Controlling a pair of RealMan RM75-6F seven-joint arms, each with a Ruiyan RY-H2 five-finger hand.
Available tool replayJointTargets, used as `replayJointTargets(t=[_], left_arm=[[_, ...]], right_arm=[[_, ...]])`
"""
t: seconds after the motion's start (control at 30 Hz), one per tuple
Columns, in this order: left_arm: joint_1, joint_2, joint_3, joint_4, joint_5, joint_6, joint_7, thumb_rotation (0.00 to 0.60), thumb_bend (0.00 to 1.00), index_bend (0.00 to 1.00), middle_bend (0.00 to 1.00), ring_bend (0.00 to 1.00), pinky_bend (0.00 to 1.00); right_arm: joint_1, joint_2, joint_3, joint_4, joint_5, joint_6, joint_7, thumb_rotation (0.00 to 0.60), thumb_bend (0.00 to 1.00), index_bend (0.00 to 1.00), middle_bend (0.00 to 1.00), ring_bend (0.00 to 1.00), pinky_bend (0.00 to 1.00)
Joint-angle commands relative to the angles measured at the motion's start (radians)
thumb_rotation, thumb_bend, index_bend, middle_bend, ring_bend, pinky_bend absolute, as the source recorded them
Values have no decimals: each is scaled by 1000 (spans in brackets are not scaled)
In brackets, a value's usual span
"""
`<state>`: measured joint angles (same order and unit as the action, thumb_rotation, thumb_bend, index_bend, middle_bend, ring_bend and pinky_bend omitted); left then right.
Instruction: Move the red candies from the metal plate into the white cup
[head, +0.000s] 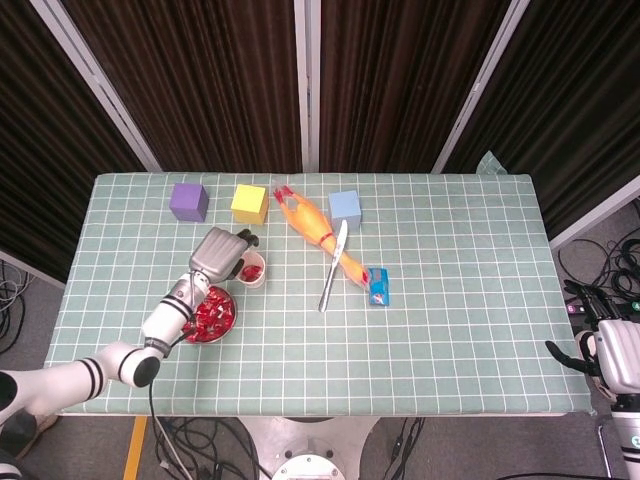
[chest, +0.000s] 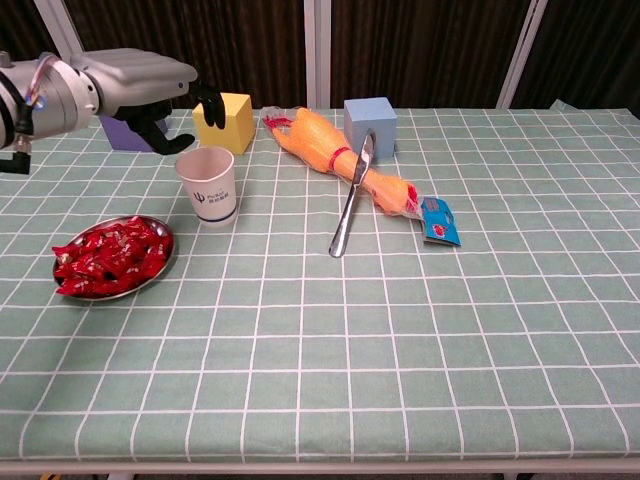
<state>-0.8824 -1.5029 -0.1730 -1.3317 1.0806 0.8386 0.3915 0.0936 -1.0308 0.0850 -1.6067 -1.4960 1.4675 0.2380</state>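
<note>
The table (head: 450, 330) fills mid-frame. The left hand (head: 220, 252) hovers just left of the cup (head: 252, 270), fingers (chest: 207, 103) apart and empty; the right hand (head: 610, 350), lower right, hangs off the table, fingers spread. The plate (chest: 160, 262), lower left of the cup, holds candies (chest: 108, 256); a few lie in the cup.

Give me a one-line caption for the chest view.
Left hand hovers open behind the white cup, metal plate of red candies beside it.
</note>
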Motion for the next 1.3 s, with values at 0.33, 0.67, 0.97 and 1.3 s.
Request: replayJointTargets(t=[0.33,0.67,0.97,1.3], left_arm=[[214,141,146,-202,177,225,-89,600,380,364,372,930,1000],[229,62,176,-152,103,142,-10,572,304,363,374,930,1000],[222,10,158,-124,-28,103,104,479,273,358,374,930,1000],[214,-30,151,-101,-78,95,152,480,265,377,389,931,1000]], right_arm=[[8,-8,-2,7,-15,-4,8,600,117,134,214,144,437],[12,-6,-1,4,-22,-1,7,600,117,134,215,153,450],[12,-3,-3,-1,-20,-4,4,600,117,133,216,153,455],[8,0,-4,-7,-17,0,-1,600,117,133,221,164,466]])
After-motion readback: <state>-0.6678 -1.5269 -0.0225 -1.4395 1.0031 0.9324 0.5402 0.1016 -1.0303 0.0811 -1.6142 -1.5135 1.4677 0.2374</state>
